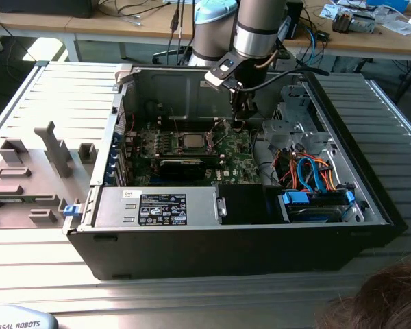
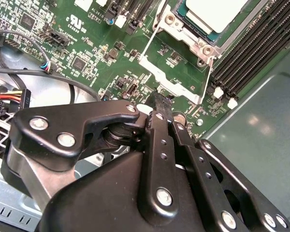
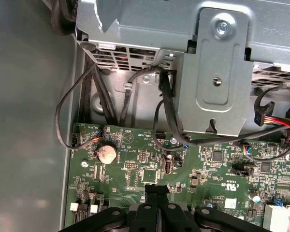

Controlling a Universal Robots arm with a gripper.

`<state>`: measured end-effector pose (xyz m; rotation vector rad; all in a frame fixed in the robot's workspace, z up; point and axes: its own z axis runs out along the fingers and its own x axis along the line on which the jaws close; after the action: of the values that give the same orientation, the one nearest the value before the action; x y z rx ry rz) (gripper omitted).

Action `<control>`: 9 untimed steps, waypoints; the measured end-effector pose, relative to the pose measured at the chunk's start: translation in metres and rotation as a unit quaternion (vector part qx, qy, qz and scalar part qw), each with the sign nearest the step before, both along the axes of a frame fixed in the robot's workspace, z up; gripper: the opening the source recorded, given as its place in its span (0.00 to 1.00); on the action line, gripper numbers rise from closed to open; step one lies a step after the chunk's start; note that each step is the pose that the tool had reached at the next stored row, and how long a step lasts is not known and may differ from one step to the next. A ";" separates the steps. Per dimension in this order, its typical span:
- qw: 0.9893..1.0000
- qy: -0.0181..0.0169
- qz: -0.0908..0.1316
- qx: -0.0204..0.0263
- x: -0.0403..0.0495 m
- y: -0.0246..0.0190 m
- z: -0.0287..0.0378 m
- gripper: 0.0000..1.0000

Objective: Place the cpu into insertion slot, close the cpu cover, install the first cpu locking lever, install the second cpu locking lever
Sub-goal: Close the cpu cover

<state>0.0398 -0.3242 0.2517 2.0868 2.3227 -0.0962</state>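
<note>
- Okay, from my end: arm reaches down into the open computer case (image 1: 226,253), which lies on the grey slatted worktop (image 1: 192,301).
- pincer (image 1: 240,123) hangs low over the green motherboard (image 1: 236,147), just to the exterior view's right of the socket.
- pincer state: narrow, both fingers pressed flat together in both wrist views (image 2: 160,99) (image 3: 157,189), and I see nothing between them.
- cpu (image 2: 215,12) sits seated in the insertion slot (image 2: 181,31), pale metal top facing up; in the exterior view it (image 1: 192,140) is mid-board.
- cpu cover (image 2: 181,84) is swung open, not over the chip, on the slot's side nearest the pincer.
- pincer tip is right at the cover's free edge; I can't tell whether it touches.
- thin wire locking lever (image 2: 151,37) stands raised beside the slot, not latched.
- memory slots (image 2: 251,48) run along the slot's other side.
- first wrist view: coin cell battery (image 3: 107,153) on the board, black cables (image 3: 164,96) looping up to a grey metal drive bracket (image 3: 215,72).
- power supply (image 1: 157,205) with a label sits along the case's near wall.
- grey plastic fixtures (image 1: 51,147) stand on the worktop, exterior view's left, close beside the case.
- a person's hair (image 1: 383,295) shows at the near corner, exterior view's right.
</note>
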 end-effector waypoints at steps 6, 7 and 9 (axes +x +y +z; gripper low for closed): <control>1.000 0.000 0.000 0.000 0.0000 0.0000 -0.0009 0.11; 1.000 0.000 0.000 -0.001 0.0000 0.0000 -0.0009 0.11; 1.000 0.000 0.001 -0.001 0.0000 0.0000 -0.0009 0.11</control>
<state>0.0397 -0.3242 0.2508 2.0838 2.3235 -0.0982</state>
